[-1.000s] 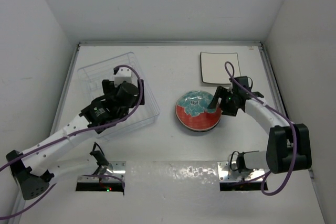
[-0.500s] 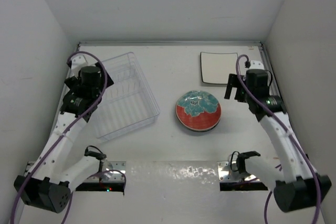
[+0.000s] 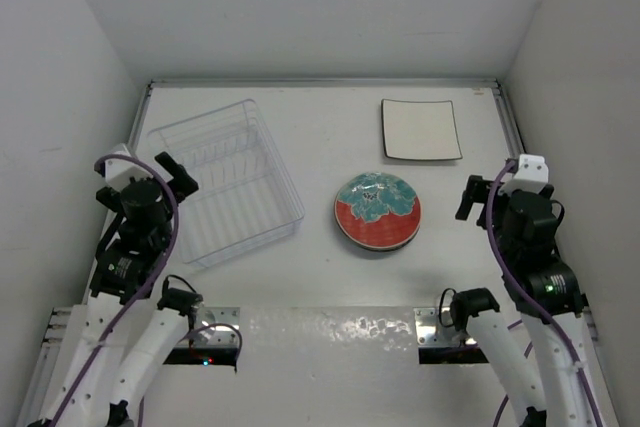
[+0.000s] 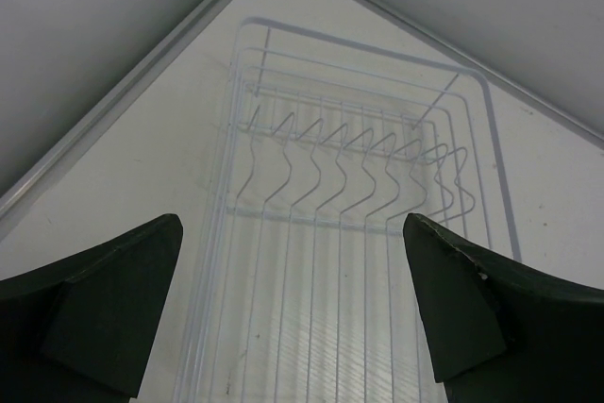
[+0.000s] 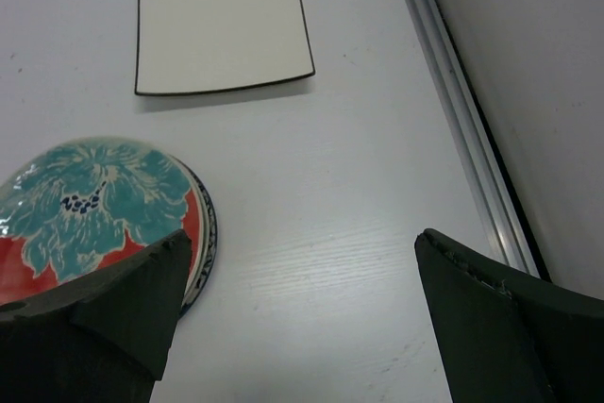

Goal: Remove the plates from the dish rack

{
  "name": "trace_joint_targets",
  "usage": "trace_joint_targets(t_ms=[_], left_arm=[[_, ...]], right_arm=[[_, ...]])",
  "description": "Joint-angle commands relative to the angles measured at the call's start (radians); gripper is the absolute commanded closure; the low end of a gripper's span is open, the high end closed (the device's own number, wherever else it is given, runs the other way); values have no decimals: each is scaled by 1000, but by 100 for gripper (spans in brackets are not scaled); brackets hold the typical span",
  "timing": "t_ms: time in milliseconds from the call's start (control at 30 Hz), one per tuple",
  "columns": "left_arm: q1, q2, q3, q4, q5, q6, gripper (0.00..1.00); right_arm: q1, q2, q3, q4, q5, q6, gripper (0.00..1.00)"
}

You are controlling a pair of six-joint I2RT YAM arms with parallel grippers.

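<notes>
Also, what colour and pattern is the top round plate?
Red with a teal flower, that plate; best in right wrist view.

I see bright, even, diffuse light, soft shadows, and glare on the table's (image 3: 320, 147) near edge. My wrist views are sharp, with dark fingers.

Teal-flowered red plate (image 3: 377, 211), cream plate (image 3: 421, 130), clear rack (image 3: 225, 182).

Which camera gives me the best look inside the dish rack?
The left wrist view: the dish rack fills the frame from close by, ribbed base and wire slots plain, nothing standing in them, though its near end is cut off. The top external view shows the whole rack, small. The right wrist view misses it.
</notes>
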Motion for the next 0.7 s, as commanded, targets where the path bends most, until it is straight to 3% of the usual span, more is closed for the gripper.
trace_joint_targets(t_ms=[0, 167, 667], left_arm=[[1, -33, -9, 69, 46, 34, 0], [1, -45, -22, 89, 94, 52, 0], [1, -33, -22, 92, 105, 61, 0]], right_arm=[[6, 1, -11, -22, -46, -15, 1], [7, -11, -23, -24, -127, -28, 1], [7, 7, -11, -36, -104, -28, 1]])
